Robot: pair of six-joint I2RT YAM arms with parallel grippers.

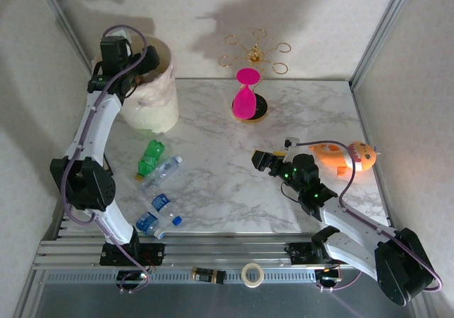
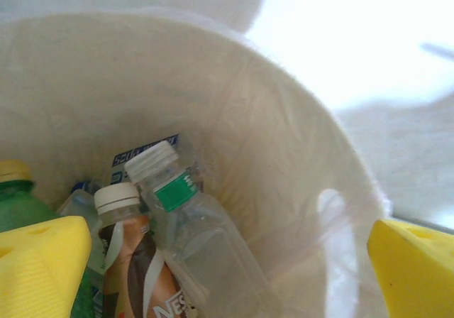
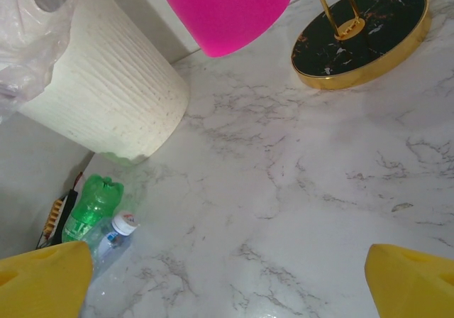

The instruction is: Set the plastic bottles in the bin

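The ribbed, cream-beige bin (image 1: 159, 101) stands at the table's far left, lined with a thin, crinkled whitish bag. Inside it lie a green-banded clear bottle (image 2: 186, 222) with a white ridged cap, a brown-labelled bottle (image 2: 128, 268) touching it, and a yellow-capped green bottle (image 2: 15, 201) at the left edge. The left gripper (image 2: 223, 261) hangs over the bin's mouth, its yellow ribbed fingers (image 2: 39, 268) spread wide with nothing between them.

On the table near the bin, a crumpled green bottle (image 1: 150, 156) lies against a clear bottle (image 1: 163, 172). Closer to the left arm's base lies a pair of blue-capped bottles (image 1: 149, 224).

The right gripper (image 1: 264, 160) hovers over the middle of the glossy, grey-veined marble table (image 1: 213, 190), jaws fully apart and empty, touching nothing.

Farther back a smooth pink hourglass (image 1: 245, 99) is held up on a gold stand with a round black base (image 3: 362, 30) with a gold rim. An orange plush toy (image 1: 352, 155) lies by the right edge.
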